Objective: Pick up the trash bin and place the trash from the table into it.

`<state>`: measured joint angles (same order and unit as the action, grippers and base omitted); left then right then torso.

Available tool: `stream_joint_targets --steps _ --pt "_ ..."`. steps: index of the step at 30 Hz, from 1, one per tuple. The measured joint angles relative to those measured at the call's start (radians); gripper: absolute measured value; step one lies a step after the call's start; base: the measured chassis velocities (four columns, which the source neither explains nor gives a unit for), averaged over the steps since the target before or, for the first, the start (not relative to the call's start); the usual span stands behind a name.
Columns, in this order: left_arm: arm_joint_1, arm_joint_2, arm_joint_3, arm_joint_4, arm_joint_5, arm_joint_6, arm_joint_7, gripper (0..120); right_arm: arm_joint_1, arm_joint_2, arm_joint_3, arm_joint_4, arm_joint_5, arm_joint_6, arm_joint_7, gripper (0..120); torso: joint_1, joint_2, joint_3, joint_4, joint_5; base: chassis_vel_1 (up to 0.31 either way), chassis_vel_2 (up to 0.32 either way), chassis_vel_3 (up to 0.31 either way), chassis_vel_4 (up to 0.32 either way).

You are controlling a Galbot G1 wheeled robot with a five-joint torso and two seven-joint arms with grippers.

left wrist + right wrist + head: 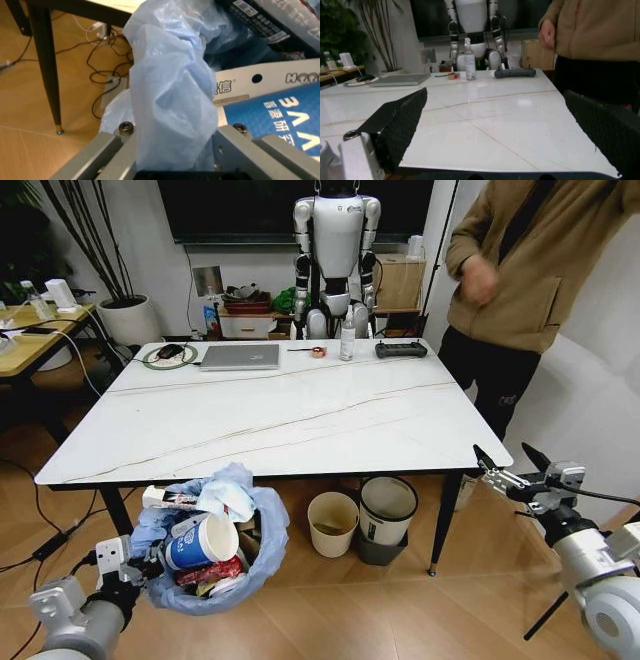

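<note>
Hanging below the table's (270, 420) near-left corner, the trash bin (212, 565) sits at the left gripper (135, 565), its light-blue bag billowing over the rim. The left wrist view shows a bunched fold of that bag (170, 101) running down between the two grey fingers (107, 153), w/ the fingers close on either side of it, so the left gripper is clamped on the bag at the bin's edge. The bin is full: a blue-and-white paper cup (203, 540) lies on its side on top, a crumpled red wrapper (210, 571) below it, a white packet (168, 499) poking out at the far-left rim, crumpled white paper (228, 500) near the top, and a bit of brown cardboard (247, 542) on the right side. In the left wrist view a white box w/ printed characters (260, 80) and a blue printed surface (280, 116) press up against the bag.

On the table's far edge, left to right: a grey laptop (239, 357), a spray bottle (347, 340) and a dark controller (400, 350).

Under the table, on the floor, a cream plastic bin (332, 523) stands just beside a white bin w/ black rim (387, 518); contents of either can't be told.

Right gripper (512, 462) is off the table's near-right corner, at about tabletop height, fingers spread wide and holding nothing. In the right wrist view the two dark fingers (400, 123) frame the glossy tabletop (490, 127).
</note>
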<state>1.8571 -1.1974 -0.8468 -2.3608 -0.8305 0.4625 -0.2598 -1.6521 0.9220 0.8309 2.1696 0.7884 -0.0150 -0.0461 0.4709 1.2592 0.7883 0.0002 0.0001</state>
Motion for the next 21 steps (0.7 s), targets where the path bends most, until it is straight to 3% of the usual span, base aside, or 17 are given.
stream_joint_targets --steps 21 --pt "-0.043 -0.053 0.052 0.067 -0.027 -0.006 -0.025 0 0.007 -0.003 -0.009 -0.001 0.002 0.0 0.001 100 -0.001 -0.004 -0.002 0.0 -0.0001 0.0 0.0 0.0 0.0"
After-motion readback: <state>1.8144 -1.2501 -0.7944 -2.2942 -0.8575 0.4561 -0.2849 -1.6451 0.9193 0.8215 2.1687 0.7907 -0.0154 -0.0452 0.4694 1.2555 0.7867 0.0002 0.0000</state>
